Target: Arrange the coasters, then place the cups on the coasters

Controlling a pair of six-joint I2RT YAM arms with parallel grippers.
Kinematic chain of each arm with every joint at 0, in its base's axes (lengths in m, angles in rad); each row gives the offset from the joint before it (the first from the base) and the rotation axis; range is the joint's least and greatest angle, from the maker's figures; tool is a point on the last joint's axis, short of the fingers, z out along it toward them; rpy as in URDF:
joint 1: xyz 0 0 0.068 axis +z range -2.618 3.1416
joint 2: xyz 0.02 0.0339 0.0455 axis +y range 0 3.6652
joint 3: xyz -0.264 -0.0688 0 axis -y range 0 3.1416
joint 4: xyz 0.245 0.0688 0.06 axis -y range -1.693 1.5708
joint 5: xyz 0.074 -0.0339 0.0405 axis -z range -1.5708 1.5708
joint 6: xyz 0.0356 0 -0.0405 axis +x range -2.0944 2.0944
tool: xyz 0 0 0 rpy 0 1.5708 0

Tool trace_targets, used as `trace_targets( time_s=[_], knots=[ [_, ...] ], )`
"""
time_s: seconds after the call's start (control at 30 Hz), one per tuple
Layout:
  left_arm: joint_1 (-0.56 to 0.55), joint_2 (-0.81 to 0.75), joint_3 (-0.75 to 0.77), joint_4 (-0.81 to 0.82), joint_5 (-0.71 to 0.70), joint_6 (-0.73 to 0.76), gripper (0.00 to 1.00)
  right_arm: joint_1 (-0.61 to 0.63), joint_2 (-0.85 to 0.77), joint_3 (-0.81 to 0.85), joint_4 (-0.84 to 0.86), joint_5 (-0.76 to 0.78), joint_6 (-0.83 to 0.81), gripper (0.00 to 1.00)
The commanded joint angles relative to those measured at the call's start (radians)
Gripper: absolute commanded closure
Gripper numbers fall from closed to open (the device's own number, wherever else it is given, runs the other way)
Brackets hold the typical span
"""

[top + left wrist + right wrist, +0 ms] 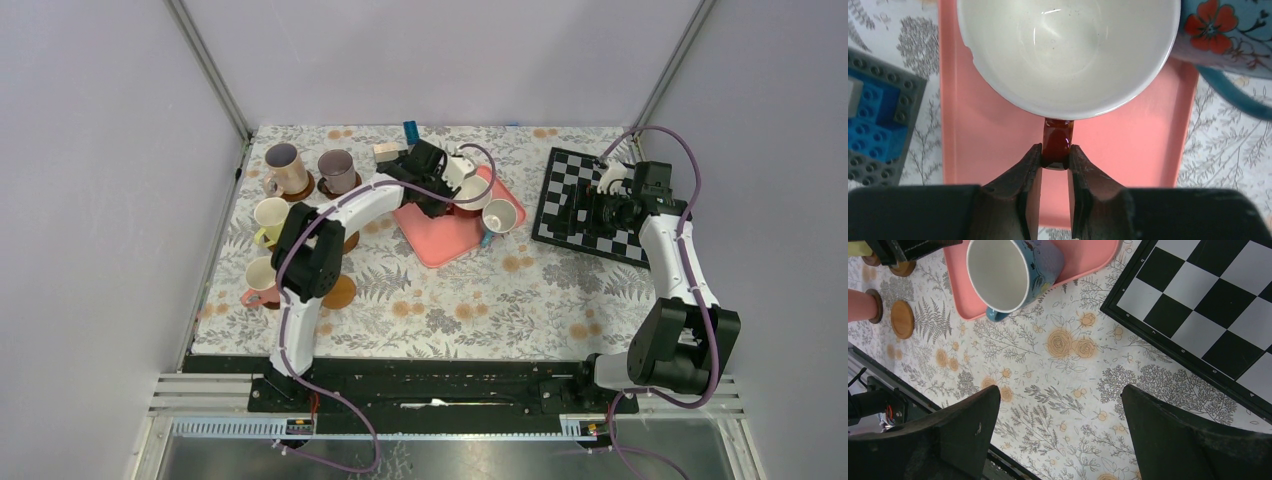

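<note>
1. Fingers of the left gripper (1056,156) are pinched almost together and clamped on the dark brown handle (1057,140) of the wide white cup (1068,55), one pad on each side.
2. The white cup sits straight ahead of those fingertips with its mouth facing the wrist camera. It stands on the pink tray (983,135), which spreads beneath the fingers and out to both sides.
3. Ahead and to the right of the left fingers is the light blue cup (1228,30), with a red flower on its wall. It is just beside the white cup, though whether they touch cannot be told. Its blue handle curves out past the tray's right edge.
4. Left of the fingers, off the tray, lies a grey building-block plate (878,115) carrying blue bricks.
5. Over at the right gripper (1060,395), the fingers are spread wide and hold nothing. Only the floral tablecloth (1068,365) shows between them.
6. Ahead and to the right of these fingers lies the chessboard (1208,300). Ahead and to the left, the light blue cup perches at the tray's corner.
7. Farther off to the left, well apart from the right fingers, an orange-brown coaster (902,319) lies bare. Just beyond it, the salmon pink cup (859,305) rests against a dark coaster (877,306).
8. From above, the pale pink cup (287,165) and the mauve cup (337,170) each stand on a coaster. Both are to the left of the left fingers and well away from them.
</note>
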Motion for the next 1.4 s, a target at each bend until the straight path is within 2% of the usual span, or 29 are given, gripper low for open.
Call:
trace_targets(
  time_s=[0.0, 0.2, 0.33, 0.63, 0.83, 1.37],
  knots=[
    [0.026, -0.123, -0.092, 0.04, -0.01, 0.015, 1.0, 0.003, -0.035, -0.004, 0.015, -0.047, -0.008, 0.02],
    [0.069, -0.156, -0.16, 0.07, -0.011, -0.006, 1.0, 0.004, 0.008, -0.009, 0.017, -0.114, -0.041, 0.02],
    [0.073, -0.164, -0.174, 0.077, -0.024, -0.019, 1.0, 0.004, 0.058, 0.061, -0.06, -0.118, -0.089, 0.02],
    [0.081, -0.165, -0.182, 0.091, -0.023, -0.038, 1.0, 0.009, 0.043, 0.038, -0.033, -0.156, -0.076, 0.02],
    [0.081, -0.154, -0.189, 0.104, -0.011, -0.063, 1.0, 0.075, 0.046, 0.038, -0.008, -0.096, -0.06, 0.02],
    [0.109, -0.272, -0.362, 0.128, -0.07, -0.056, 1.0, 0.084, 0.017, 0.006, 0.027, -0.088, -0.029, 0.02]
  ],
)
